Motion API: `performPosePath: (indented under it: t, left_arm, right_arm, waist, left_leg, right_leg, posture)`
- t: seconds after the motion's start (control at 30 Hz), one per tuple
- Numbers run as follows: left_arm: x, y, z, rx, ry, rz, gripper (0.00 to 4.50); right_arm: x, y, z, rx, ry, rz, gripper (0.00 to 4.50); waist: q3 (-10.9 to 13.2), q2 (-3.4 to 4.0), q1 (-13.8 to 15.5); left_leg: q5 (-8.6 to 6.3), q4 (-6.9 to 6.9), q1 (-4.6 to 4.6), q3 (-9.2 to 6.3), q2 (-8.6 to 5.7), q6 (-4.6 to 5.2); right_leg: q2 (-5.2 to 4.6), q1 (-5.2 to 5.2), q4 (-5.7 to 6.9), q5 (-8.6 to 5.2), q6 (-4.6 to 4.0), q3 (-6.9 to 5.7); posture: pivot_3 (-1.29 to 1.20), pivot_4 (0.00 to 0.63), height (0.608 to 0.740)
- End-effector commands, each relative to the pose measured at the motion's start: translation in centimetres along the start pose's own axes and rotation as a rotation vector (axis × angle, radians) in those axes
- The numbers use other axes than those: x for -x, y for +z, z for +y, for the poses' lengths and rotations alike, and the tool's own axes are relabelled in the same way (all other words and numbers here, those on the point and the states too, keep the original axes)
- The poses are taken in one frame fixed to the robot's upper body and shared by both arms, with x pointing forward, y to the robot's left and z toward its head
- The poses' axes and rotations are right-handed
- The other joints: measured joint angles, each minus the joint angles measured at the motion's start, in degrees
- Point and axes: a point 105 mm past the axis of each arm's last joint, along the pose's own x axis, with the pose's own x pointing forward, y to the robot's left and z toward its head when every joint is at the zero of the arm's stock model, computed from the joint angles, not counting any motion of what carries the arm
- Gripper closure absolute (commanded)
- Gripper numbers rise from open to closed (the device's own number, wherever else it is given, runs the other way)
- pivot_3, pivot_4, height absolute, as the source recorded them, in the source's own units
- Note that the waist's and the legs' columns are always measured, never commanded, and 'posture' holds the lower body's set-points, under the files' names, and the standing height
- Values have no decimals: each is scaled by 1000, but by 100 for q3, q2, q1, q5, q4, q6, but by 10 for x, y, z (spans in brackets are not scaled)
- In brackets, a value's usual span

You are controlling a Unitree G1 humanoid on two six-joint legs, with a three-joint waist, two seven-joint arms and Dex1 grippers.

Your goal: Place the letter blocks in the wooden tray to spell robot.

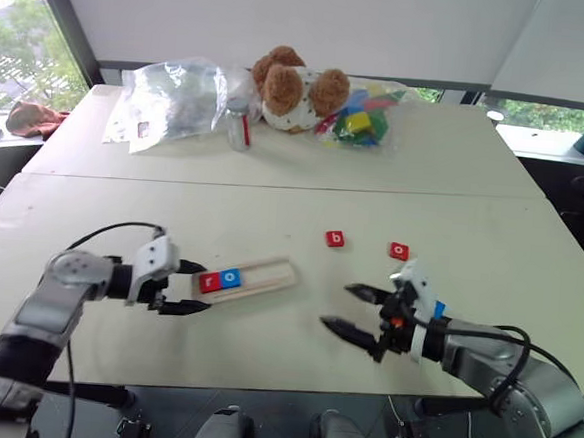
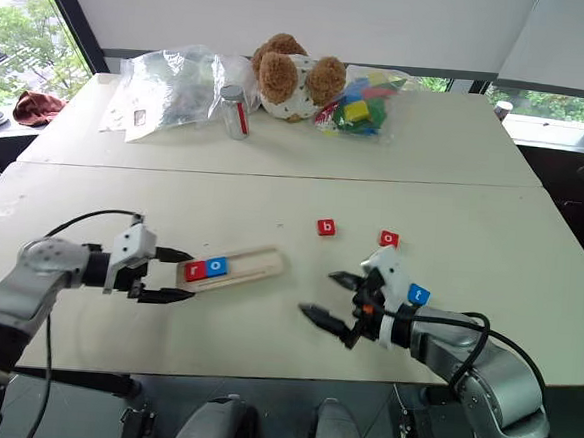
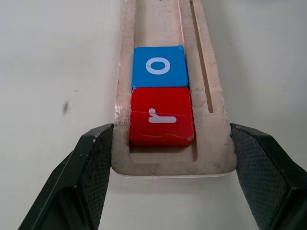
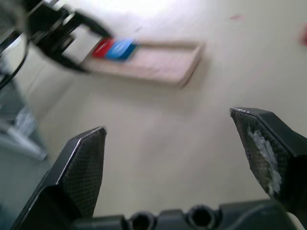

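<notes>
I see a wide white surface [image 1: 262,357] carrying a long, narrow light-wood tray [image 1: 251,276] with a raised rim. My left tool [image 1: 196,289] is clamped on the tray's near end, one black finger [image 3: 91,163] pressed against each long side. My right tool [image 1: 355,310] hangs over bare surface, well apart from the tray, jaws spread wide and holding nothing. In the tray's gripped end sits a red square "r" block [image 3: 162,116], touching a blue "o" block [image 3: 159,66] beside it. A red "b" block [image 1: 335,239] and a red "o" block [image 1: 398,251] lie loose beyond the right tool.
</notes>
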Motion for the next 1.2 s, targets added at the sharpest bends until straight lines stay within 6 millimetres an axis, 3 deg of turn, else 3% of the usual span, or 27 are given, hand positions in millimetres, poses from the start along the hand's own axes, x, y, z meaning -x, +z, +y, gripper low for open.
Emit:
performPosePath:
  t: [0.03,0.23,0.37,0.43,0.47,0.6,0.73,0.83,0.97,1.2]
  left_arm:
    - [-19,13,5,-57,-103,0,1407]
    - [-43,9,16,-60,-136,-4,1407]
    - [-48,6,20,-56,-137,-12,1407]
    - [-48,5,21,-47,-131,-20,375]
    - [-48,5,21,-35,-130,-25,67]
    - [-46,7,19,-27,-107,-59,25]
    - [-23,17,21,-1,-47,-95,25]
    - [6,21,25,28,39,-88,25]
    - [40,29,13,113,126,-80,25]
    - [52,47,-12,231,263,-168,25]
  right_arm:
    - [7,6,-11,20,-122,-33,0]
    - [19,13,-43,92,-369,-48,0]
    - [19,15,-48,94,-422,-43,0]
    - [16,18,-47,97,-423,-49,0]
    - [13,19,-46,95,-419,-51,0]
    - [-1,16,-47,119,-427,15,0]
    - [-29,30,-41,90,-388,-18,0]
    - [-55,41,-38,30,-378,-50,0]
    - [-84,38,-34,-66,-352,-16,0]
    - [-108,36,-46,-58,-407,50,0]
  waist:
    - [0,0,8]
    - [1,-3,-85]
    - [1,-3,-114]
    - [1,-3,-131]
    - [1,-3,-135]
    - [1,-3,-138]
    - [2,-4,-187]
    - [5,-6,-189]
    - [5,-3,-185]
    - [6,-2,-173]
  left_leg:
    - [-1,8,-3,-1,-1,2]
    - [-6,46,2,15,-2,13]
    - [-5,46,3,7,2,13]
    - [-4,48,3,7,2,13]
    - [-4,48,3,7,1,13]
    - [-4,50,4,8,1,14]
    - [-4,48,4,7,8,13]
    - [-3,45,1,3,17,11]
    - [-3,38,0,-2,14,10]
    - [-4,44,-5,1,-3,10]
  right_leg:
    - [2,0,6,0,0,0]
    - [24,-1,44,-1,2,6]
    - [31,-1,54,-2,4,2]
    - [32,-1,56,-2,4,2]
    - [31,-1,57,-2,4,2]
    - [30,0,58,-2,4,3]
    - [30,-5,58,-2,4,10]
    - [35,-16,64,-2,4,10]
    - [27,-18,66,-2,4,10]
    - [5,-10,53,-2,3,17]
  posture:
    - [0,150,740]
    - [0,150,740]
    - [0,150,740]
    - [0,150,740]
    - [0,150,740]
    - [0,150,740]
    - [0,150,740]
    - [0,150,740]
    - [0,150,740]
    - [0,150,740]
